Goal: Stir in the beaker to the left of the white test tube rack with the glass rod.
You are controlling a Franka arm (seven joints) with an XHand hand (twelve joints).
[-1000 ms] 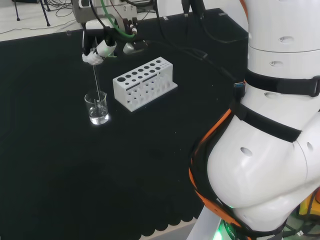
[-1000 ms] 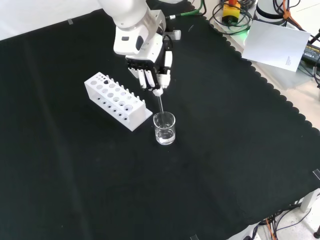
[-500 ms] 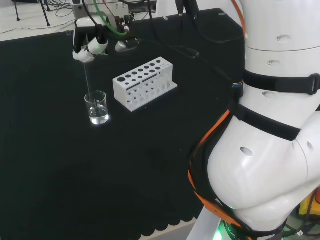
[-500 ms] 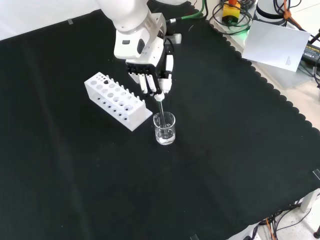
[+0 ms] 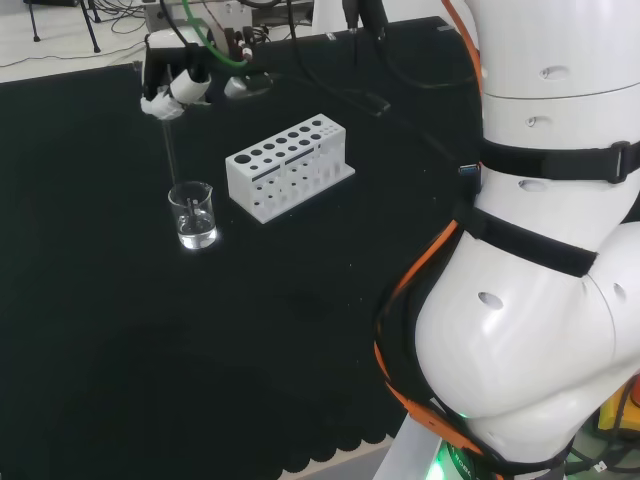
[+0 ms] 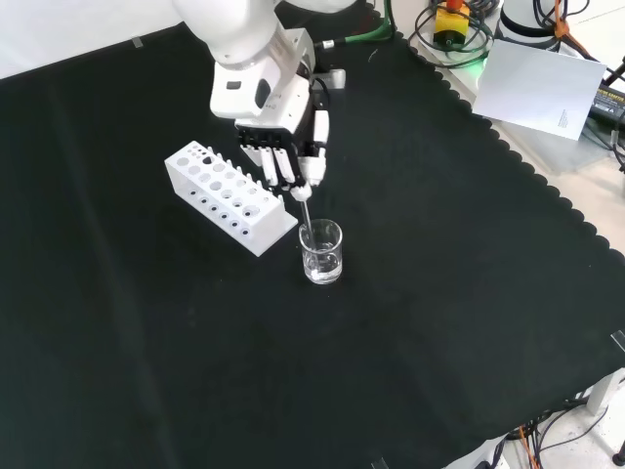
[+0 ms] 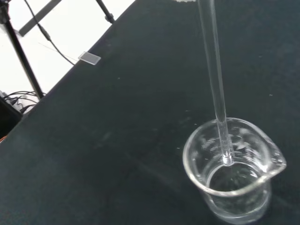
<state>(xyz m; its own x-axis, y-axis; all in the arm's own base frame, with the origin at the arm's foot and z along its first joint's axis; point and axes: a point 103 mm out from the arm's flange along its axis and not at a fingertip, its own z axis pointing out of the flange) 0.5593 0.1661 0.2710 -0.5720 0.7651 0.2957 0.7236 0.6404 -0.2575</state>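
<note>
A small clear beaker (image 5: 194, 215) (image 6: 321, 251) (image 7: 232, 174) stands on the black cloth, left of the white test tube rack (image 5: 288, 165) in the head view. The hand (image 5: 170, 92) (image 6: 285, 154) hangs above it, fingers curled round the top of a thin glass rod (image 5: 171, 155) (image 6: 306, 211) (image 7: 213, 79). The rod slants down from the hand. In the wrist view its lower tip sits inside the beaker, well below the rim and near a little clear liquid at the bottom.
The rack (image 6: 228, 194) stands close beside the beaker, to its left in the front view. Cables (image 5: 330, 70) trail across the cloth behind the rack. The arm's white links (image 5: 540, 250) fill the head view's right. Sheets of paper (image 6: 542, 83) lie past the cloth's scalloped edge.
The hand has risen and moved left in the head view, tilting the rod; the rod's tip still sits low in the beaker. Beaker and rack have stayed put.
</note>
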